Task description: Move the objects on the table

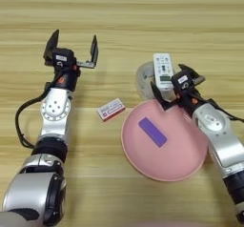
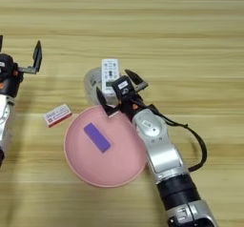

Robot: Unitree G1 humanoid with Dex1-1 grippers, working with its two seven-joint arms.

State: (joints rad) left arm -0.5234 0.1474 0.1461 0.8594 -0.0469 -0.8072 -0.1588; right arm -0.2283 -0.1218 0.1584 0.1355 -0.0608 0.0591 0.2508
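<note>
The remote [image 1: 163, 70] lies at about one o'clock from the pink plate [image 1: 183, 166], its lower end resting over a clear tape roll [image 1: 144, 79] so that it sits propped rather than flat on the table [image 1: 143, 11]. The right gripper [image 1: 176, 88] is just at the remote's lower end, near the plate's upper rim, its fingers spread wide and holding nothing. The remote looks like a light, stiff plastic slab with smooth, somewhat slippery faces; the best hold is probably across its narrow width at mid-length, clear of the screen, since a push on one end could tip it off the roll. The purple block [image 1: 153, 131] lies flat near the plate's middle; thin and light, it would be hard to pinch off the smooth dish and may slide. The plate itself seems rigid and is best taken by its rim. A small red-and-white card [image 1: 111, 109] lies at ten o'clock from the plate. The left gripper [image 1: 71, 48] hovers well apart at ten o'clock, fingers wide, empty.
</note>
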